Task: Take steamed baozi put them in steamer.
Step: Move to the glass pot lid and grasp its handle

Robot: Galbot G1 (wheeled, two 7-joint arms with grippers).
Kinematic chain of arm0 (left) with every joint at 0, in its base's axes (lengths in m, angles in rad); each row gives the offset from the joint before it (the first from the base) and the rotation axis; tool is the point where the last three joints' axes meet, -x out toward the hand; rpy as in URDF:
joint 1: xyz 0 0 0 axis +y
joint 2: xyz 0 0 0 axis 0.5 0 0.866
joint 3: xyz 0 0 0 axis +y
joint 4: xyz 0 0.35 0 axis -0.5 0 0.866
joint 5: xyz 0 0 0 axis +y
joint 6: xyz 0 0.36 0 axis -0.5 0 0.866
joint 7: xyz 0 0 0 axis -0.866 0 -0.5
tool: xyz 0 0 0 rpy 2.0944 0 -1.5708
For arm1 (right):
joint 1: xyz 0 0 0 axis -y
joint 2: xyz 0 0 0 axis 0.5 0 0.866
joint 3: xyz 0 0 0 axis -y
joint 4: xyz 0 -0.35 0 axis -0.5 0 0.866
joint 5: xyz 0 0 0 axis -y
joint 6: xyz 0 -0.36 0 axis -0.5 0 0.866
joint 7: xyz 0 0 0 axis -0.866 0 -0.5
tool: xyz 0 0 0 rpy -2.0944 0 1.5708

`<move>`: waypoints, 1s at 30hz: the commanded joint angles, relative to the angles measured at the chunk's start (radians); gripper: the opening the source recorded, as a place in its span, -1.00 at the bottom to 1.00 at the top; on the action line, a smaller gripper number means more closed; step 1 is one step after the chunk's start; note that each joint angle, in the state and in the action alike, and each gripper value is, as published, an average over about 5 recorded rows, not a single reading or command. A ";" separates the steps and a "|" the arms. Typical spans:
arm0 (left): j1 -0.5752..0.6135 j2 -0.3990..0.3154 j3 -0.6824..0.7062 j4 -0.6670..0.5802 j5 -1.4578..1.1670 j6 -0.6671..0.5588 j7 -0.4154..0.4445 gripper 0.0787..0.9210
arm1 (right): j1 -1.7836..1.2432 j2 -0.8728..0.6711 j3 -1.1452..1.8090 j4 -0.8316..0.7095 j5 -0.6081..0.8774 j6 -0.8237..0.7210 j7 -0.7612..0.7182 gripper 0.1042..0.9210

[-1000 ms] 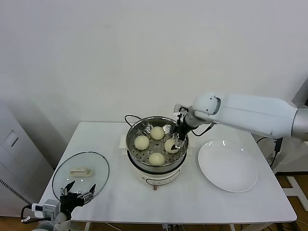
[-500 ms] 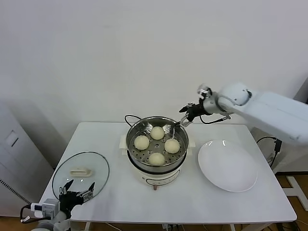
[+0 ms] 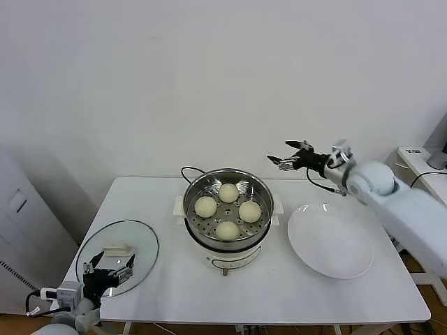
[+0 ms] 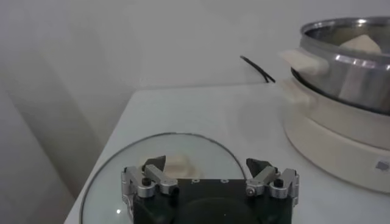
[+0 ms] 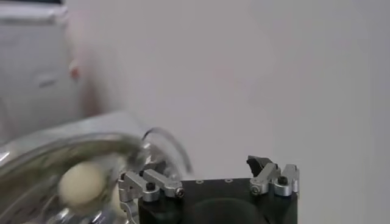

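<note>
Four steamed baozi (image 3: 228, 210) sit inside the steamer (image 3: 228, 216), laid out like a small clock face: one at twelve (image 3: 228, 192), one at three (image 3: 249, 211), one at six (image 3: 227, 230) and one at nine (image 3: 205, 206), each lying on the perforated floor and apart from its neighbours. There is one steamer, a shiny steel basket on a white cooker base, standing near the middle of the white counter (image 3: 279, 293), with a single black cord (image 3: 190, 171) curling off its rim toward eleven o'clock. One white plate (image 3: 330, 240) lies bare at three o'clock of the steamer, just beside it. One round glass lid (image 3: 117, 254) with a cream handle (image 3: 116, 248) lies flat on the counter toward eight o'clock, well apart from the steamer. The right claw (image 3: 289, 155) hangs in the air at about one o'clock of the steamer, above the level of its rim, its fingers spread apart with nothing between them. The left claw (image 3: 108, 269) sits low at the near edge of the glass lid, fingers likewise apart and gripping nothing.
</note>
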 commanded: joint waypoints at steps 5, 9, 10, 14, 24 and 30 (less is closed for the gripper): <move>-0.025 0.004 0.010 -0.022 0.031 -0.047 0.002 0.77 | -0.778 0.223 0.826 0.069 -0.258 0.232 0.085 0.76; -0.021 0.005 0.005 -0.026 0.108 -0.071 0.009 0.77 | -0.835 0.297 0.882 0.061 -0.336 0.231 0.063 0.76; -0.019 0.007 0.003 -0.024 0.134 -0.084 0.013 0.77 | -0.846 0.317 0.893 0.057 -0.355 0.230 0.056 0.76; -0.011 0.015 -0.007 0.005 0.324 -0.168 0.035 0.77 | -0.875 0.386 0.926 0.037 -0.408 0.226 0.038 0.76; 0.029 0.000 -0.022 0.175 0.952 -0.410 0.080 0.77 | -0.872 0.465 0.951 -0.035 -0.465 0.243 0.009 0.76; -0.002 -0.032 -0.037 0.339 1.284 -0.562 0.081 0.77 | -0.849 0.479 0.938 -0.063 -0.481 0.246 0.001 0.76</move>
